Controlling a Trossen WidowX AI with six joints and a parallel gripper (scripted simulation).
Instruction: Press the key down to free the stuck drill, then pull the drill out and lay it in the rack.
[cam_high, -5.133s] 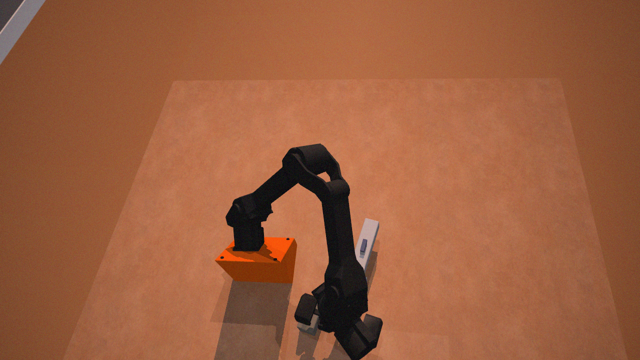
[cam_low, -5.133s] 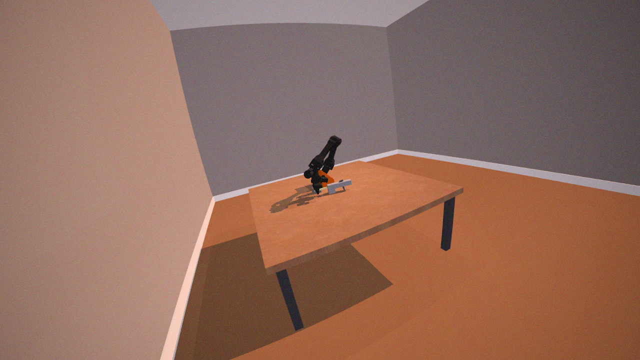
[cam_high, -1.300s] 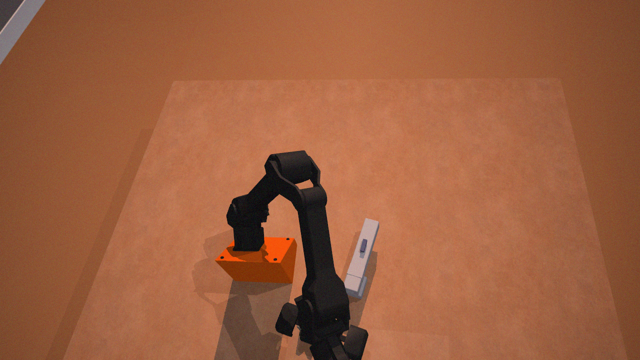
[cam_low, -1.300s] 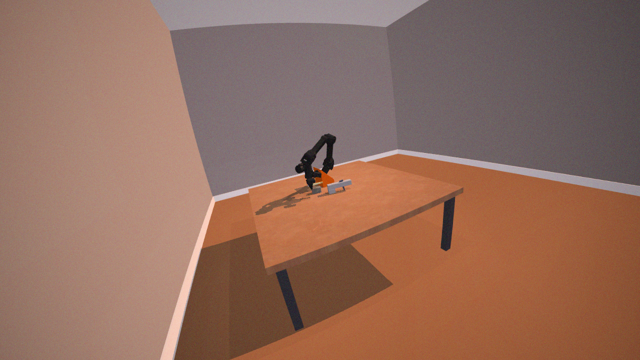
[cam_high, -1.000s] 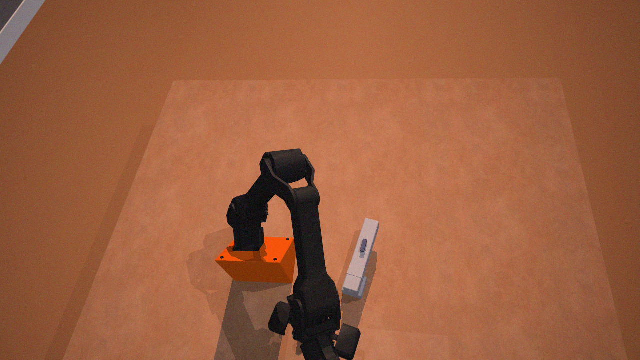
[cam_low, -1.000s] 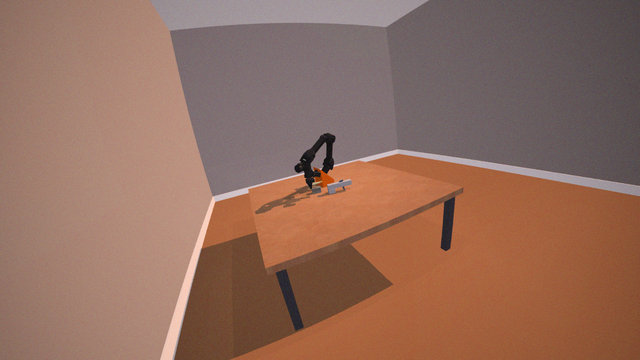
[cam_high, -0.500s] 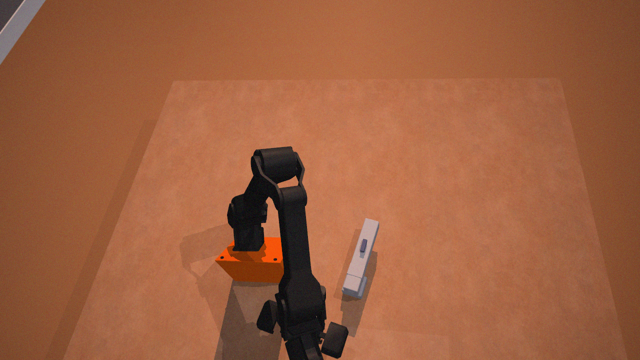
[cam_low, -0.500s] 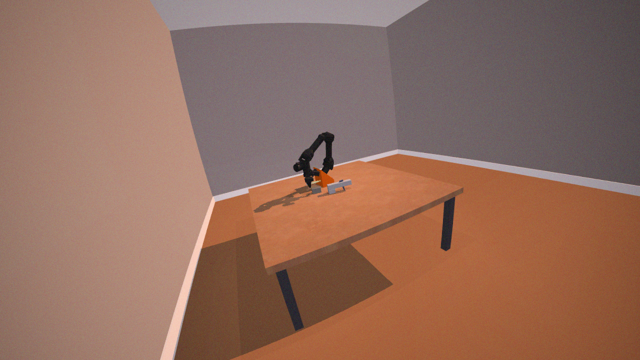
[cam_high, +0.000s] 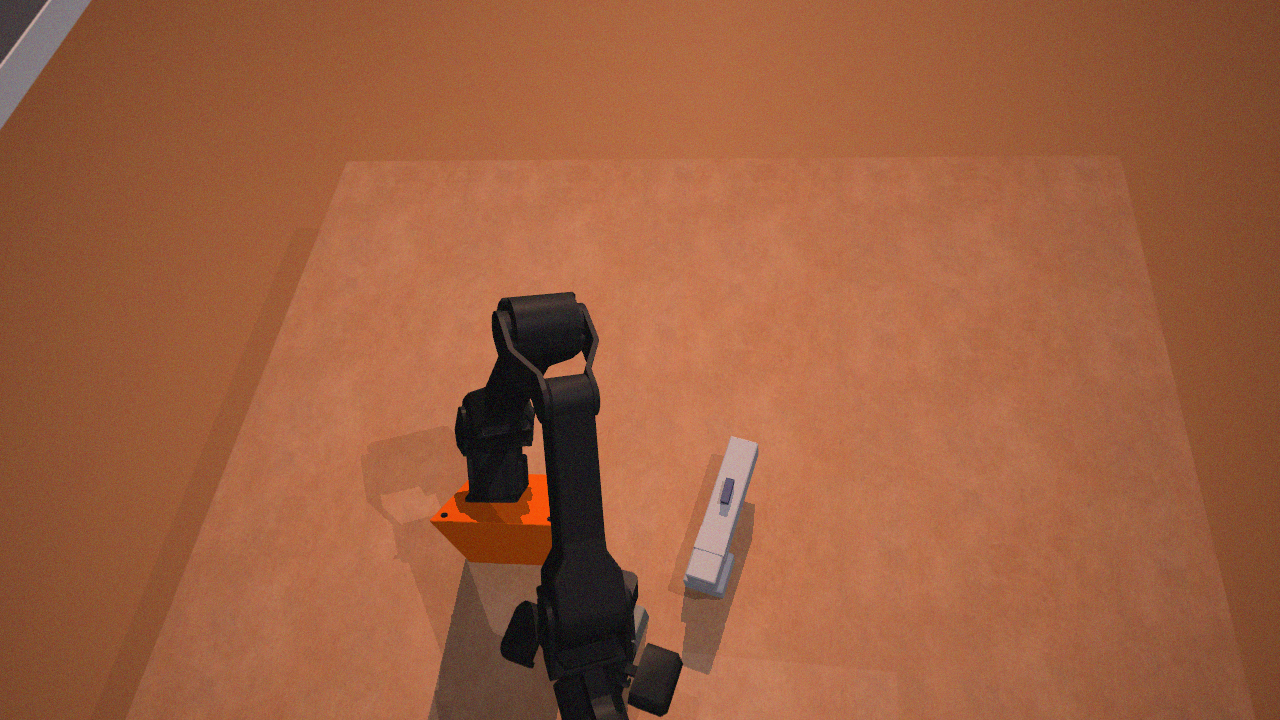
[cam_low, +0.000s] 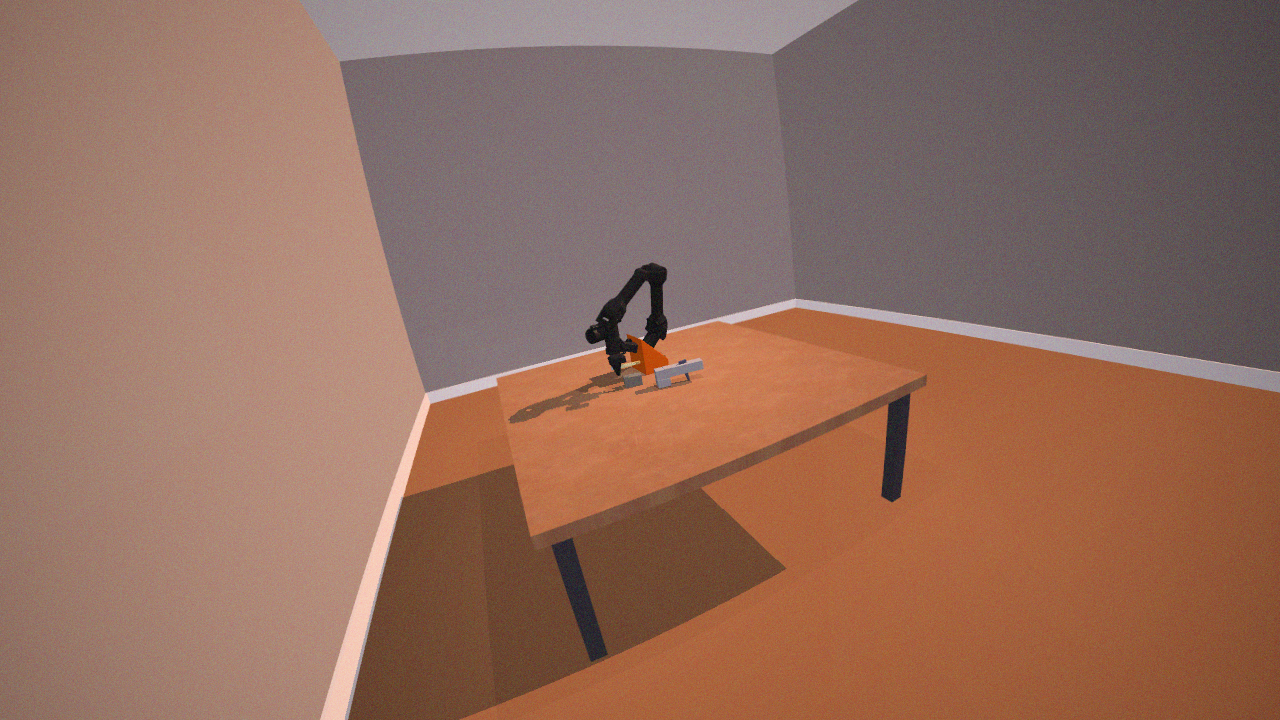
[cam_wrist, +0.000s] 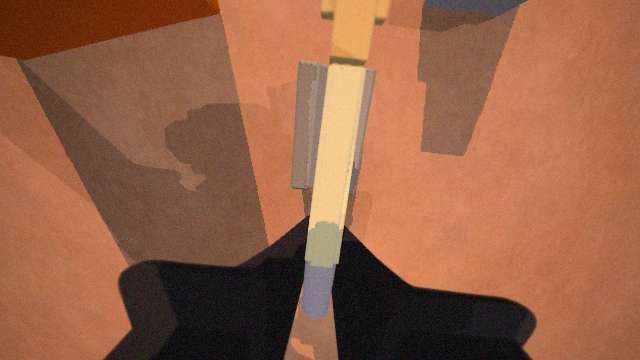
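The drill, a pale yellow bar with a darker yellow end and a blue-purple tip, is between the fingertips of my gripper. My gripper is shut on it near the purple tip. The rack, a grey grooved block, stands on the table directly under the drill in the wrist view. The drill covers its middle; I cannot tell whether they touch. A pale grey housing stands on the right, with a small dark key on top. The fingertips are hidden under the arm in the top view.
The orange wedge-shaped base block of the arm stands left of the rack. The housing's foot shows at the top right of the wrist view. Everything stands on the brown table.
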